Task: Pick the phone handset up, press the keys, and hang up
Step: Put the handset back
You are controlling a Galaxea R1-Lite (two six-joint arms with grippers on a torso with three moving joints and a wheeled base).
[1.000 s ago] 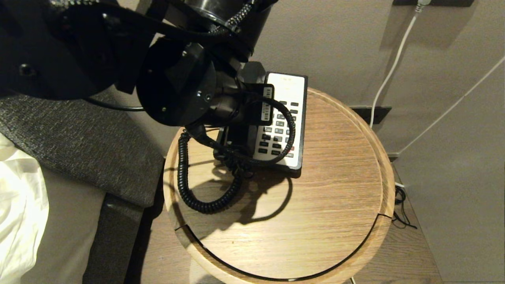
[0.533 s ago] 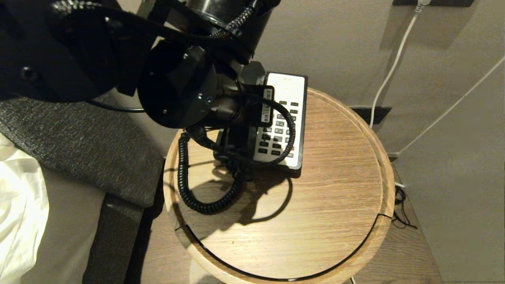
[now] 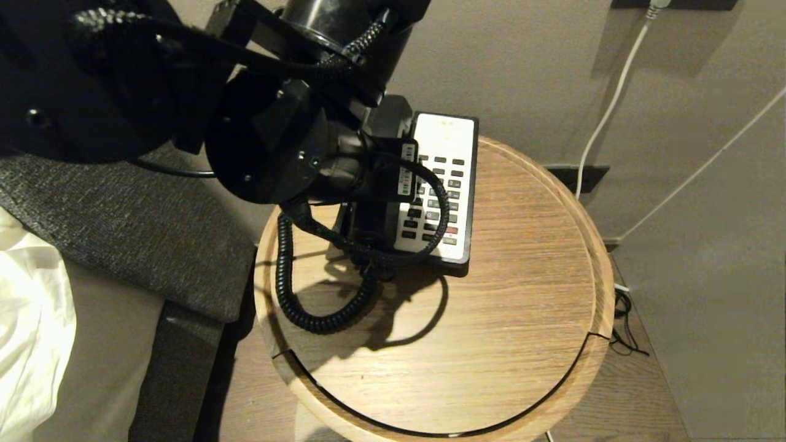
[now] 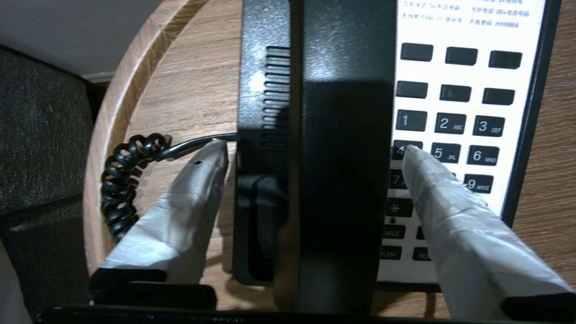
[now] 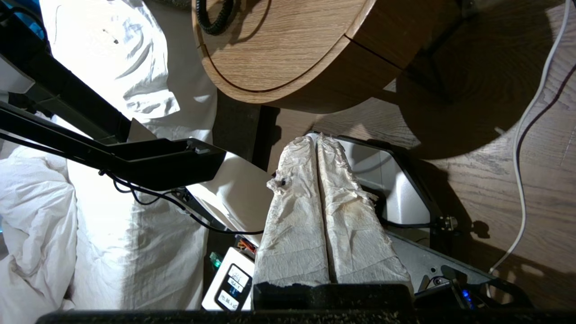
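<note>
We see the left gripper (image 4: 310, 150) poised over the phone handset (image 4: 342, 148), its two tape-wrapped fingers (image 4: 180, 216) spread wide, one on each side of the receiver, with clear gaps between the pads and the glossy black plastic, so nothing is gripped. The handset lies lengthwise in the cradle on the left side of the phone base (image 3: 443, 184), which sits on the far part of the round wooden table (image 3: 503, 319). One fingertip hangs just beside the cord's plug end; the other hovers over the white keypad (image 4: 463, 121), its tip near the 4 key. The black coiled cord (image 3: 295, 288) loops across the tabletop to the left of the base. The right gripper (image 5: 317, 139) hangs low beside the table, above the robot's own base, with its wrapped fingers pressed together and empty. White bedding (image 5: 112, 85) lies to the left.
</note>
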